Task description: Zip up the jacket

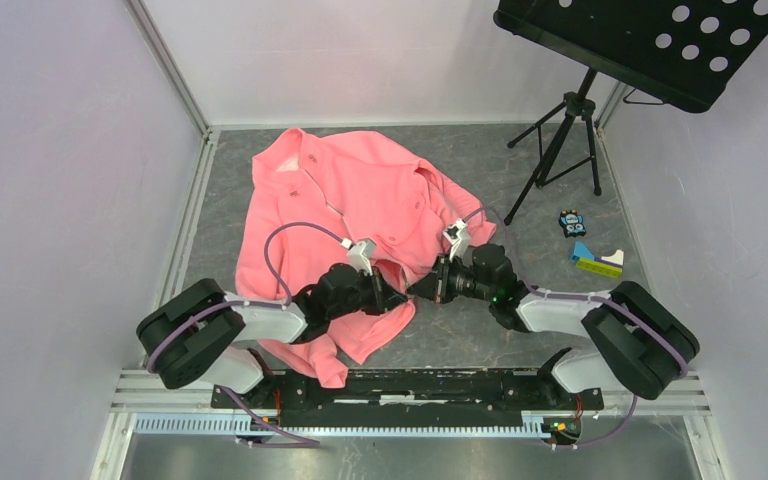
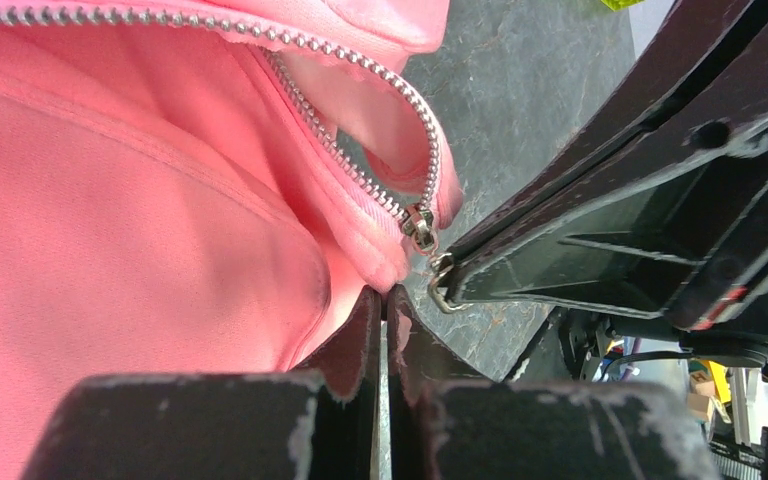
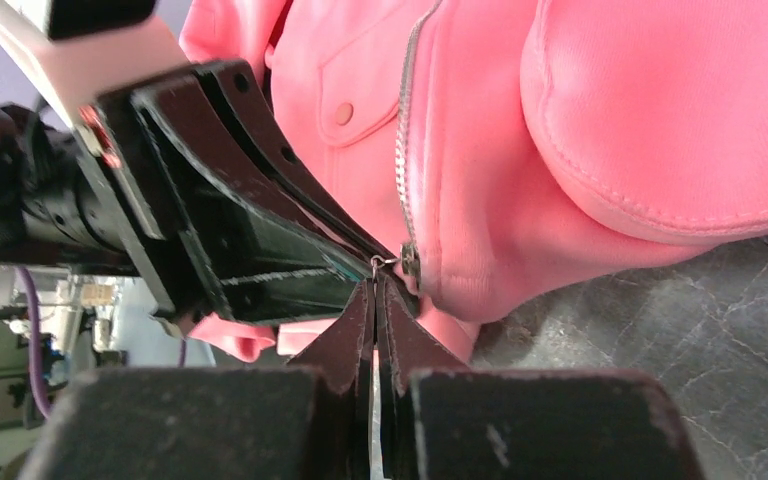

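While the left gripper (image 2: pixel 383 310) clamps the jacket (image 2: pixel 140 200) hem, the right gripper (image 3: pixel 375 300) is shut, apparently on the zipper pull (image 3: pixel 387 263) at its tips; next: pull collarward.

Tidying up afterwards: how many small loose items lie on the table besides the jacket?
2, both right of the jacket: a dark item near the tripod, a blue-and-yellow item slightly nearer the robot. The jacket may hide others.

At jacket (image 1: pixel 360 190) hem, left gripper (image 1: pixel 398 298), right gripper (image 1: pixel 422 290) tip-to-tip; bare table (image 1: pixel 538 250) just right; tripod (image 1: pixel 560 140) beyond.
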### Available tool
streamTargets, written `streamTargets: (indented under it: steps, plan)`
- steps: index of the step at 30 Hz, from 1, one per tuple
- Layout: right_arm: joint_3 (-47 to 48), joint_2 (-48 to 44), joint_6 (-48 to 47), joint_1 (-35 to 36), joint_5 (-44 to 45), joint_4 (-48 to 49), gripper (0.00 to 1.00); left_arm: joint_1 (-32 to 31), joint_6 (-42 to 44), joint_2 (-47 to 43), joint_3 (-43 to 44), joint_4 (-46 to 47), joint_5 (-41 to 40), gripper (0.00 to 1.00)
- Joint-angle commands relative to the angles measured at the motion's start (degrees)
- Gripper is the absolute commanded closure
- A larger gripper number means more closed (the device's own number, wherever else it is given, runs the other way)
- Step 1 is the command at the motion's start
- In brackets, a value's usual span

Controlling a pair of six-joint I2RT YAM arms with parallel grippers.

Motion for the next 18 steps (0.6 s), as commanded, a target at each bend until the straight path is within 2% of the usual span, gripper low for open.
streamTargets:
  steps: [1,7,12,18]
  plan:
    - [5.6,-3.3,4.8,0.3,4.1,-11.2,1.00,-0.9,-2.5,2.2,-0.5,4.4,-1.9,0.98]
    - [12.9,-2.0,10.6,0.7,11.7,-23.8,1.00,-3.1,-5.1,3.1,-1.1,7.5,-4.8,0.98]
    - [20.0,2.2,13.8,1.9,14.0,-27.5,1.00,-6.8,-4.9,3.7,0.1,5.4,-10.0,0.98]
    - [25.8,7.1,20.4,3.0,14.2,-26.3,1.00,-9.6,-4.2,4.9,2.3,2.1,-14.1,0.98]
